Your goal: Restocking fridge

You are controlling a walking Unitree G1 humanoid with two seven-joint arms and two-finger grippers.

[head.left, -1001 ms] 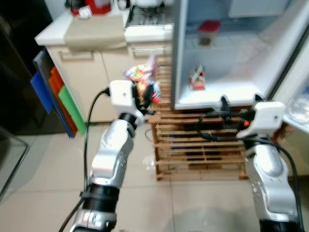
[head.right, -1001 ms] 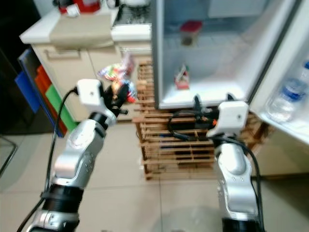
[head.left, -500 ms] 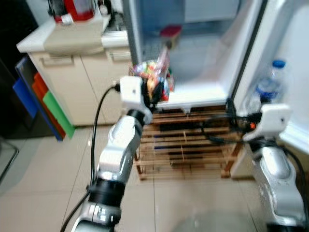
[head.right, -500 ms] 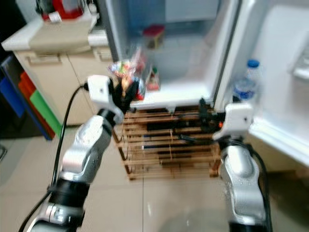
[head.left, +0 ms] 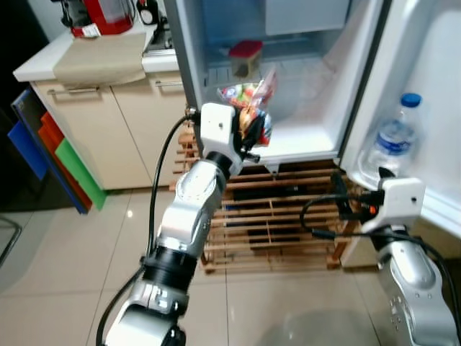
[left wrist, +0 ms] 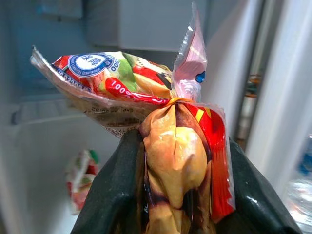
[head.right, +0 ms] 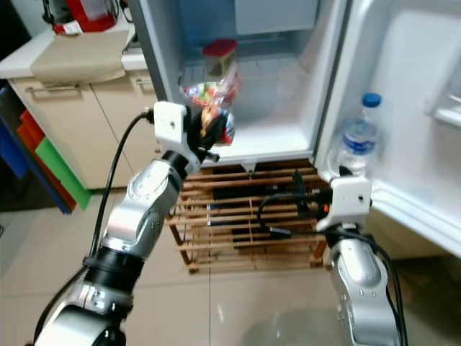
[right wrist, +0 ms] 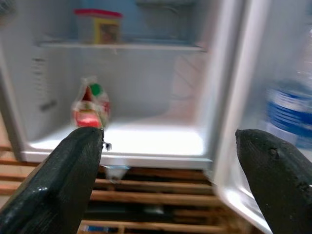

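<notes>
One second has brought the robot from a spot off to the side, where the bench (head.left: 86, 61) took much of the view, to a stand square before the open fridge (head.left: 288, 140); the whole picture has slid with the camera, so that shift is the robot's walking, not the things moving. The left end effector (head.left: 248, 130) has risen with it and now holds up at the mouth of the fridge, about 12 o'clock from the robot's chest. Its two fingers are clamped on the snack bag (left wrist: 161, 117), a bright printed packet tied at the neck with a band, squeezed between the black pads (left wrist: 117, 195). The bag hangs at the threshold of the lower shelf, not yet resting on anything.

Inside, a small carton (right wrist: 90, 105) stands on the lower shelf floor and a red-lidded tub (head.left: 245, 58) sits on the shelf above, toward 12 o'clock. A water bottle (head.left: 391, 140) stands in the door rack at 2 o'clock. The right end effector (right wrist: 165, 170) waits low at 1 o'clock, fingers spread wide and empty, pointing at the wooden rack (head.left: 274, 223) and the fridge floor.

Approach looks finished; what remains is probably reaching in and setting the bag down clear of the carton.
</notes>
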